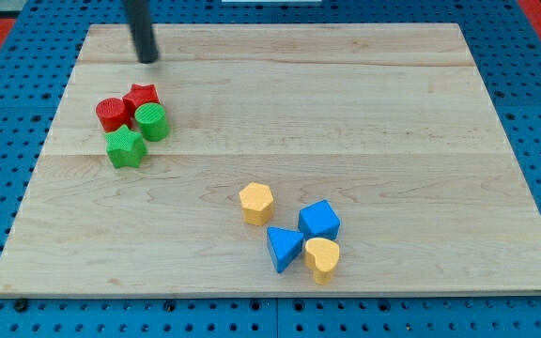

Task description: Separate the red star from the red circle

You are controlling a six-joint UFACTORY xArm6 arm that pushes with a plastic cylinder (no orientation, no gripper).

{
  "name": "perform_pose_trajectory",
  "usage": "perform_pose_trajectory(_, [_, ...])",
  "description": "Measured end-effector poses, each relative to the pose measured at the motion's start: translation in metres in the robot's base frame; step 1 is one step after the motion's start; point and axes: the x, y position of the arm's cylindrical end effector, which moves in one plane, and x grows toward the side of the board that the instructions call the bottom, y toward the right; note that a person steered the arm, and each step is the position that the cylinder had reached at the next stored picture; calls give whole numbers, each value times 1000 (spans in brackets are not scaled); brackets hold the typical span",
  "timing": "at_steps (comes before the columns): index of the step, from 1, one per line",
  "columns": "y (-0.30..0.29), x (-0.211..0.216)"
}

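Observation:
The red star lies at the view's upper left on the wooden board. The red circle touches it on its lower left. A green circle sits just below the star, touching it. A green star lies below both circles, against them. My tip is a dark rod standing just above the red star, a short gap away, touching no block.
A second cluster lies at the lower middle: a yellow hexagon, a blue cube, a blue triangle and a yellow heart. A blue pegboard surrounds the board.

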Motion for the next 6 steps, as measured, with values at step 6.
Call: perform_pose_trajectory(6, [36,155])
